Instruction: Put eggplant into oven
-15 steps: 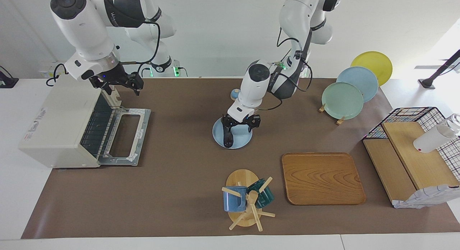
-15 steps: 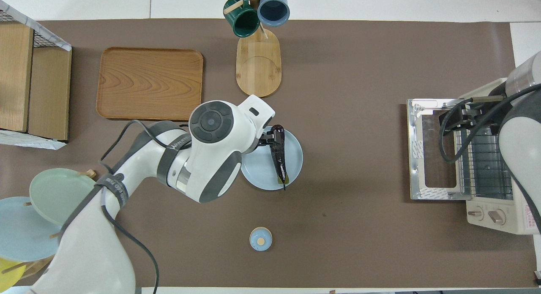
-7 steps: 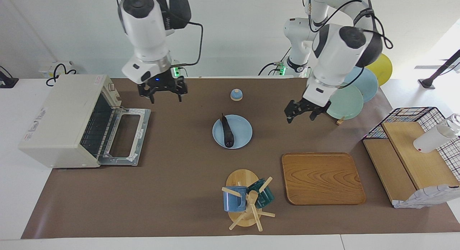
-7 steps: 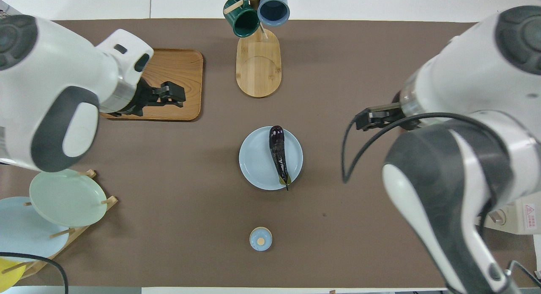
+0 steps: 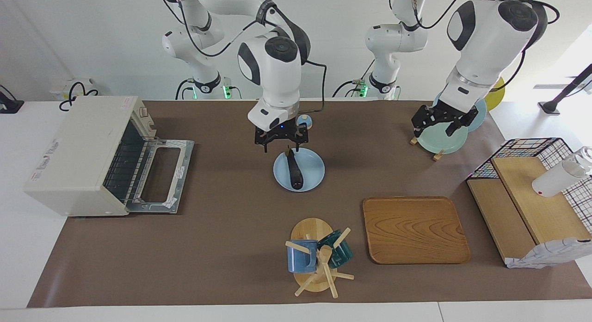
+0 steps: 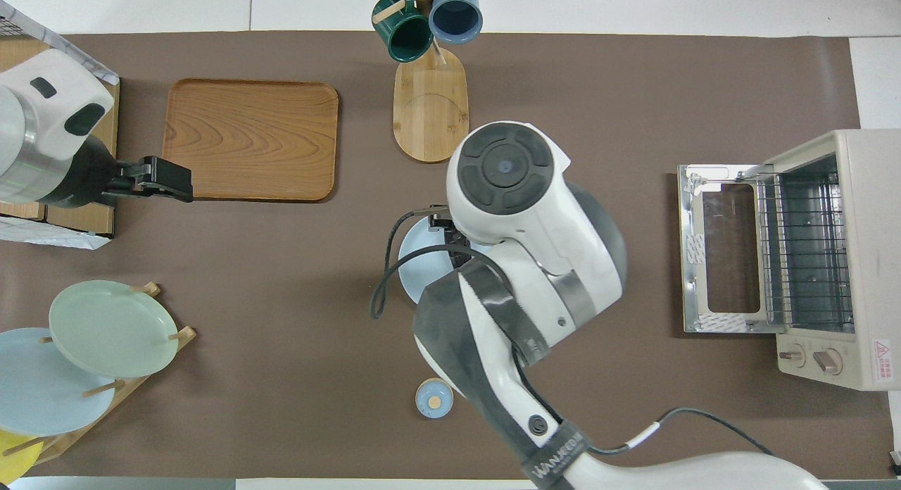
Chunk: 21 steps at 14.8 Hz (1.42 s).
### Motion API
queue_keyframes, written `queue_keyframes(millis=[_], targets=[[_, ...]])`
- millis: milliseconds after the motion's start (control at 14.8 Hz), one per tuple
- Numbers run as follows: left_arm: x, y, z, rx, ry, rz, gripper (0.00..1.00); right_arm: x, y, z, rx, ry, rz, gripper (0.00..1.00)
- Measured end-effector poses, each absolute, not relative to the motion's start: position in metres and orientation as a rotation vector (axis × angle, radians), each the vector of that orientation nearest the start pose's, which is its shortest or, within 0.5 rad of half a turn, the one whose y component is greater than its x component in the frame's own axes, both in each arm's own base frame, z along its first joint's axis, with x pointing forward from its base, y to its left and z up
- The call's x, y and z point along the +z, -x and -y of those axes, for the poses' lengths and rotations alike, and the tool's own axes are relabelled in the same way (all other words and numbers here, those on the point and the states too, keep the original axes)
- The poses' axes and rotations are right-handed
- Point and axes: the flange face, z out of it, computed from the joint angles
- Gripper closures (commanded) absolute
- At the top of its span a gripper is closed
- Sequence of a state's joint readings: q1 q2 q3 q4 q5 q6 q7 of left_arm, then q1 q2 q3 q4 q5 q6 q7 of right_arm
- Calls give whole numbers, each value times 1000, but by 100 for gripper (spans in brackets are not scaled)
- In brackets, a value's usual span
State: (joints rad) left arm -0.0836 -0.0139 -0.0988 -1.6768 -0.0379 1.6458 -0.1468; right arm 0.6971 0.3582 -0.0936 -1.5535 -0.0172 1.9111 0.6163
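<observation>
The dark purple eggplant (image 5: 294, 172) lies on a light blue plate (image 5: 312, 167) in the middle of the table. My right gripper (image 5: 280, 144) hangs open well above the eggplant's round end, over the plate's half farther from the robots. In the overhead view the right arm covers the eggplant and only part of the plate (image 6: 418, 263) shows. The cream oven (image 5: 77, 151) stands at the right arm's end of the table with its door (image 5: 160, 176) folded down and the rack bare. My left gripper (image 5: 443, 123) is open, up near the wooden tray.
A wooden tray (image 5: 414, 229) and a mug tree (image 5: 318, 260) with two mugs sit farther from the robots than the plate. A small blue knob-topped lid (image 5: 305, 122) lies nearer the robots. A plate rack (image 5: 440, 133) and a wire basket with wooden boards (image 5: 532, 197) fill the left arm's end.
The left gripper rose off the eggplant's plate and swung away toward the wooden tray. The right gripper left the oven and came over the plate. The eggplant has not moved.
</observation>
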Motion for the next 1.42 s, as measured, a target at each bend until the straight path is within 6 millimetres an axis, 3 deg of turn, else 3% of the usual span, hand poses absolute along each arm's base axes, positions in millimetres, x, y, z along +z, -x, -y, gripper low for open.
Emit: queue_keyframes(millis=[202,270,337,404,674,944,1281,1416], targets=[[601,-525,105,105,3159,-62,0,391,-529,-459,-115,3155,-39,0],[600,-522,106,119,3156,-66,0,373,-519,-477,-125,3149,-31,0],[598,-521,105,130,3154,-66,0,355,-509,-488,-133,3145,-19,6],[595,-520,104,140,3153,-61,0,339,-504,-491,-144,3139,-12,18],[600,-521,102,130,3163,-54,0,314,-504,-475,-155,3134,-11,38],[617,-524,102,114,3167,-54,0,305,-493,-470,-153,3131,9,42],[609,-529,101,132,3166,-51,0,300,-488,-469,-172,3113,16,48],[607,-530,101,138,3166,-51,0,293,-482,-467,-174,3110,25,66]])
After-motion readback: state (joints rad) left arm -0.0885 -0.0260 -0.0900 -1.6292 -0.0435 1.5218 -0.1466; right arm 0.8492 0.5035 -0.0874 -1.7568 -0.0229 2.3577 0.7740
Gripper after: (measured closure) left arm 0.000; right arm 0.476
